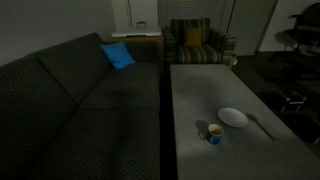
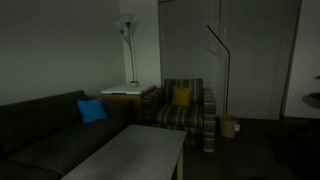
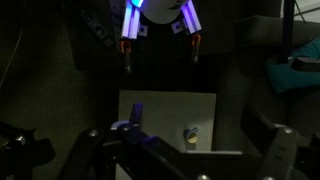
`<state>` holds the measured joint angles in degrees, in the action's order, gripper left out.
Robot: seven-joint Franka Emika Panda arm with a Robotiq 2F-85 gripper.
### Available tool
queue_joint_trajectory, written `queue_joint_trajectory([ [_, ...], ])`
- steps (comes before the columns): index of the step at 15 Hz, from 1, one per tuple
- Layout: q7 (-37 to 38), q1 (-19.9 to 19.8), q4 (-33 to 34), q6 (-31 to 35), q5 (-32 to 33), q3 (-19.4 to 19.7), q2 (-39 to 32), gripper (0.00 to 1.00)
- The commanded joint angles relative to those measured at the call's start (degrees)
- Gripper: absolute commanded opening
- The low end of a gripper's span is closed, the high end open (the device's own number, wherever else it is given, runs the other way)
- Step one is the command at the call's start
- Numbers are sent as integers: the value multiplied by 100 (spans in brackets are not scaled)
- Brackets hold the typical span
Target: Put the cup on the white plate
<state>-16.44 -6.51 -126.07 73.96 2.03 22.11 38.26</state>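
Note:
The small blue cup (image 1: 213, 134) with a pale inside stands upright on the long grey table (image 1: 200, 90), close to its near end. The round white plate (image 1: 233, 117) lies on the table just beyond the cup; the two are apart. In the wrist view the cup (image 3: 191, 135) is small and far away on the pale table top (image 3: 165, 110), and the plate does not show there. My gripper (image 3: 160, 55) appears at the bottom of the wrist view with its fingers spread wide, open and empty, far from the cup. It is not visible in either exterior view.
A dark sofa (image 1: 70, 100) with a blue cushion (image 1: 118, 55) runs along one side of the table. A striped armchair (image 1: 195, 45) with a yellow cushion stands at the far end, beside a floor lamp (image 2: 127, 40). Dark robot parts (image 3: 110, 155) fill the bottom of the wrist view.

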Motion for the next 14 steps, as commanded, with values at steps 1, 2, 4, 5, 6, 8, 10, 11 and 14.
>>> queue_joint_trajectory([
  [1,-74,-136,15,-8,-45,-87,-43,100],
  [2,-84,-82,-4,37,-98,-115,-110,100],
  [4,45,-41,-53,178,-476,-105,-239,100],
  [5,66,-34,-79,237,-646,-111,-303,100],
  [6,100,-29,-116,317,-851,-131,-389,100],
  [8,125,-38,-161,457,-1131,-213,-541,100],
  [10,99,-25,-185,566,-1365,-313,-704,100],
  [11,102,-17,-218,650,-1466,-381,-786,100],
  [14,143,-16,-268,753,-1576,-614,-977,100],
])
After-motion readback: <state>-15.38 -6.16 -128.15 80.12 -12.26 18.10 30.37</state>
